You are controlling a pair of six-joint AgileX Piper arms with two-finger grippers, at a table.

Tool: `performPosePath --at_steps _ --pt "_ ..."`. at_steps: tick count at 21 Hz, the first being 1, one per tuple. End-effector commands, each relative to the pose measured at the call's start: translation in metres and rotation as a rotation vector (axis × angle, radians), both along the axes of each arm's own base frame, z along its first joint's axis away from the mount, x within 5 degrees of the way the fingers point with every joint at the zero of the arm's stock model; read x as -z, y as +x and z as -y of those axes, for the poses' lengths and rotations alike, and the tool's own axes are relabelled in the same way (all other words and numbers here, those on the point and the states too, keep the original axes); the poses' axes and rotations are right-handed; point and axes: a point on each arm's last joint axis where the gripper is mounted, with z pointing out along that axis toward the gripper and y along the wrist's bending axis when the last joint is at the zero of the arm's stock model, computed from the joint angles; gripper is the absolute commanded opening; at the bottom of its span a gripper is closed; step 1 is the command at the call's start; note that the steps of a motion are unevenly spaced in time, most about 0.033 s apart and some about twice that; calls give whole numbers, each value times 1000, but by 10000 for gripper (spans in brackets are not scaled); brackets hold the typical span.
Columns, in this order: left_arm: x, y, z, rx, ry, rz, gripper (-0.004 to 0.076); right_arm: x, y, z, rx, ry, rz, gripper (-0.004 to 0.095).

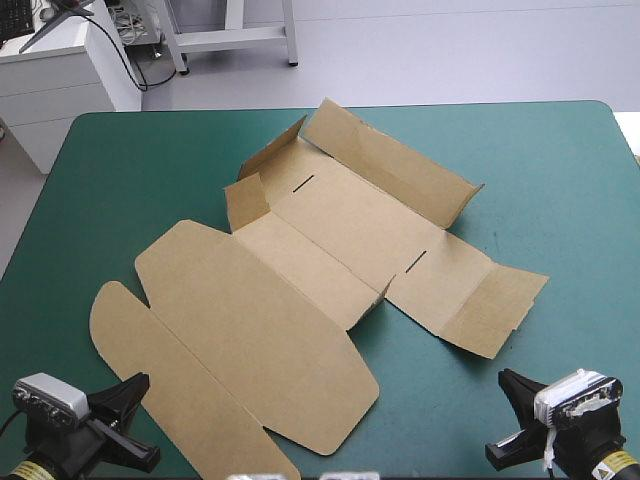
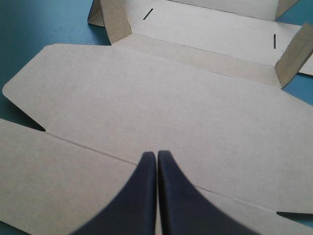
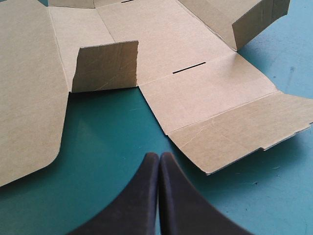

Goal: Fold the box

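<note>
My left pincer [image 2: 157, 152] and right pincer [image 3: 160, 154] are both pressed together, empty, by the box [image 1: 300, 290] lying mostly flat mid-way across the desk [image 1: 560, 180], so I'd open one and raise a wall squarely along its crease.

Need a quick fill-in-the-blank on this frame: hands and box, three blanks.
1. The left hand and right hand both have their fingers ___.
2. The box has ___ narrow slots cut in its middle panel.
3. In its own wrist view, the ___ hand's tip shows against board, while the other's shows against bare cover.

Missing words: shut; two; left.
</note>
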Motion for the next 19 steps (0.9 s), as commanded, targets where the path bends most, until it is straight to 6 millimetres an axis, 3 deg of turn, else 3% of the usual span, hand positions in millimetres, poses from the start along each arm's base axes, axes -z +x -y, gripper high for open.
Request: performPosePath --at_steps 1,10,14,19 --pt "-15 2 2 6 -46 68 -8 -14 2 0 8 25 68 -19" --pt "-15 2 2 6 -46 68 -8 -14 1 -1 -31 -32 73 -19" --pt "-15 2 2 6 -46 68 -8 -35 6 -4 -82 -73 50 -19" --pt "-15 2 2 6 -46 68 -8 -71 40 -7 -104 -79 -45 -17"
